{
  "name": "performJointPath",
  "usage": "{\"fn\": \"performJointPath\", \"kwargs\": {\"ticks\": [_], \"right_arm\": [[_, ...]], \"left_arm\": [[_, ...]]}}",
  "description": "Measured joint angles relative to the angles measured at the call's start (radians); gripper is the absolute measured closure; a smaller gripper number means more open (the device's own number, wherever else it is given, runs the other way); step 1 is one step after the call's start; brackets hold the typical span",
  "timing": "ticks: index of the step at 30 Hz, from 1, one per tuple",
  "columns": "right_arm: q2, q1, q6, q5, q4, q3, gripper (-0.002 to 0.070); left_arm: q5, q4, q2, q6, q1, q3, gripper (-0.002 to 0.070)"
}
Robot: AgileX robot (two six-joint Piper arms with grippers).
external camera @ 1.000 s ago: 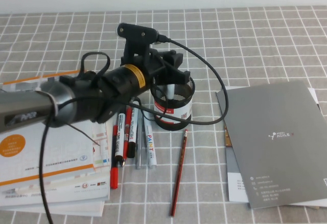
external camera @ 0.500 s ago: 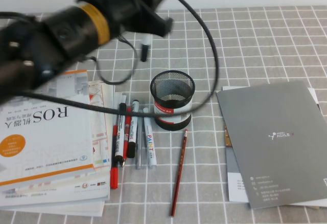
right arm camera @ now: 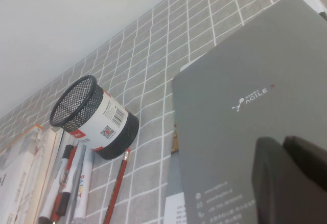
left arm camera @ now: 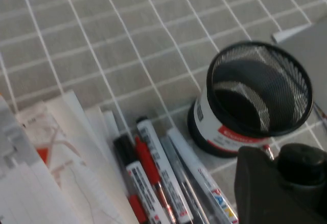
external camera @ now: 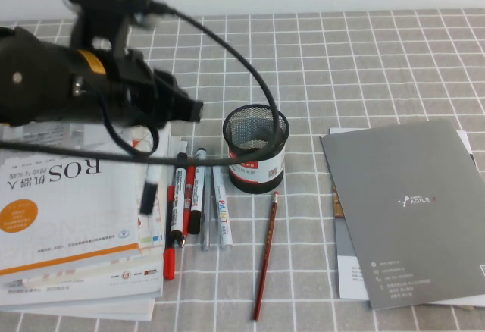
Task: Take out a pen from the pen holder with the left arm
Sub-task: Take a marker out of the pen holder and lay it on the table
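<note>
The black mesh pen holder (external camera: 256,158) stands upright mid-table, and in the left wrist view the holder (left arm camera: 255,101) looks empty inside. My left gripper (external camera: 159,131) hovers to its left, over the edge of the book stack, shut on a white pen (external camera: 149,188) that hangs down with its dark tip lowest. In the left wrist view, the gripper (left arm camera: 286,183) shows a dark finger pressed against the pen's black top (left arm camera: 302,165). My right gripper (right arm camera: 291,183) rests in front of the grey booklet, away from the holder (right arm camera: 94,116).
Several markers (external camera: 197,203) lie side by side on the table just left of the holder, and a red pencil (external camera: 267,252) lies in front of it. A stack of books (external camera: 68,218) fills the left side. The grey booklet (external camera: 405,211) covers the right.
The left arm lifted the pen out of the holder, swung up and left, then came down; the pen now hangs by the book stack's edge.
</note>
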Motion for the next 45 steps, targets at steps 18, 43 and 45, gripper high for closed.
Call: {"fn": "performJointPath", "kwargs": {"ticks": [18, 43, 45], "right_arm": [[0.0, 0.0, 0.0, 0.0, 0.0, 0.0, 0.0689], [0.0, 0.0, 0.0, 0.0, 0.0, 0.0, 0.0689], [0.0, 0.0, 0.0, 0.0, 0.0, 0.0, 0.0689]], "left_arm": [[-0.012, -0.384, 0.324, 0.102, 0.169, 0.002, 0.0556], [-0.037, -0.286, 0.403, 0.116, 0.133, -0.066, 0.0263], [-0.064, -0.195, 0.34, 0.077, 0.11, -0.062, 0.0265]]}}
